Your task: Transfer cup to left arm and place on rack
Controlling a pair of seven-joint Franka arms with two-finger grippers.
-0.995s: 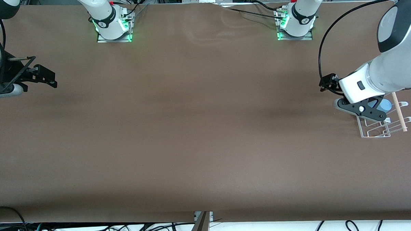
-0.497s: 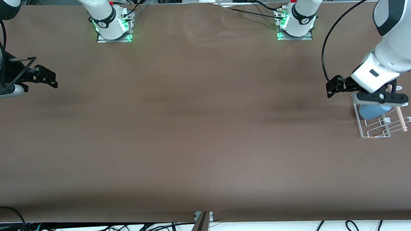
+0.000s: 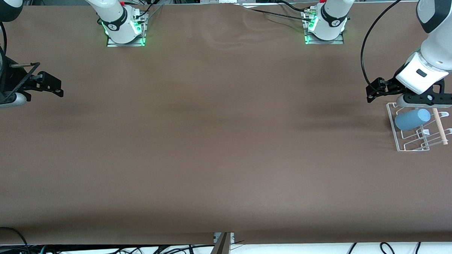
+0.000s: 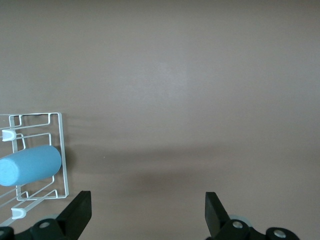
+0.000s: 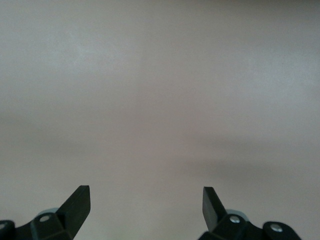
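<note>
The light-blue cup [image 3: 412, 119] lies on its side on the white wire rack [image 3: 411, 149], at the left arm's end of the table. The rack's wooden dowel [image 3: 439, 129] runs along one side. My left gripper [image 3: 430, 99] is open and empty, up in the air over the rack's edge that is farther from the front camera. In the left wrist view the cup [image 4: 30, 165] lies on the rack [image 4: 61, 145], off to the side of my left gripper [image 4: 146, 215]. My right gripper [image 3: 47, 83] waits open and empty over the right arm's end of the table, with only bare table under it in the right wrist view [image 5: 145, 207].
The brown table [image 3: 219, 142] stretches between the two arms. The arm bases [image 3: 125, 31] [image 3: 324, 26] stand along its edge farthest from the front camera. Cables hang below the edge nearest that camera.
My left gripper has let go of the cup, which now lies on the rack. The gripper has moved a little toward the left arm's end of the table. The right arm has not moved.
</note>
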